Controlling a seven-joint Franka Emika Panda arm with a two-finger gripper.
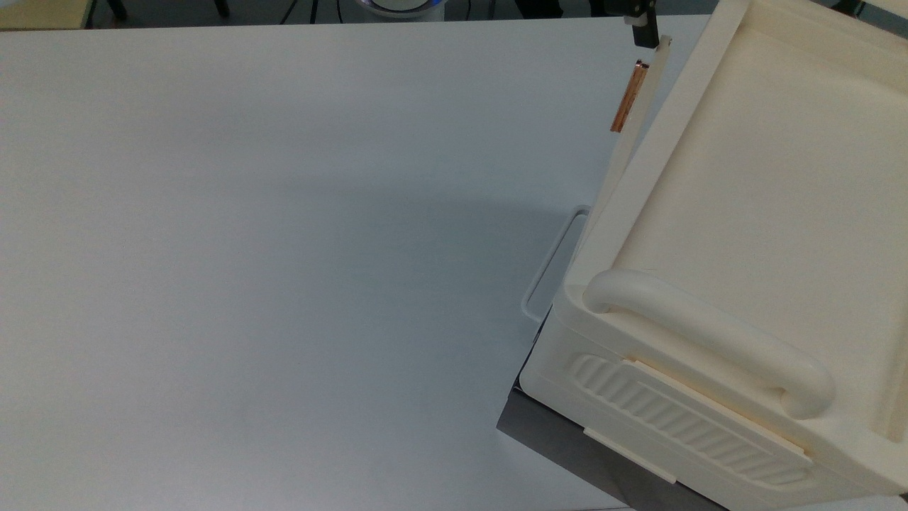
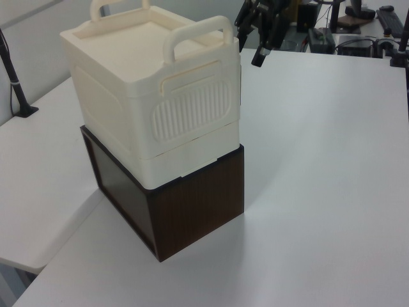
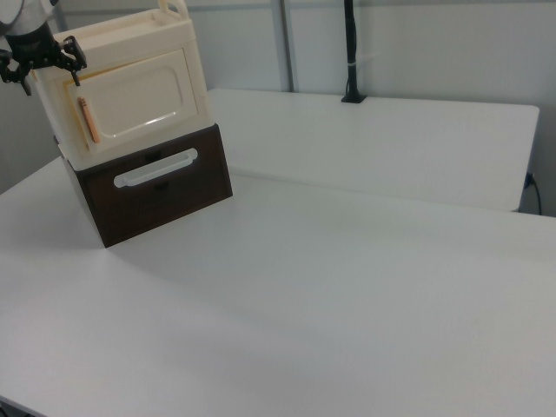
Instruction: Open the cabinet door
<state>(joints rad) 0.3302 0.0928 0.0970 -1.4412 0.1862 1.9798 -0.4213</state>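
Note:
The cabinet door [image 3: 139,95] is a cream panel with a recessed rectangle on the front of the cream cabinet [image 2: 128,70]. In the right view it lies almost flush with the cabinet. From above I see the cabinet door [image 1: 624,152] edge-on, standing slightly off the cabinet's front at its far end. Its copper bar handle [image 1: 629,96] [image 3: 85,120] is at that end. My gripper [image 1: 642,28] [image 2: 261,54] [image 3: 49,78] hovers open just past the door's handle end, level with the cabinet's top corner, holding nothing.
The cream cabinet stands on a dark brown box [image 2: 192,198] with a white bar pull [image 3: 156,168] on its front. A wide white table [image 1: 284,248] stretches to the top view's left. A black pole [image 3: 349,52] stands on the far table.

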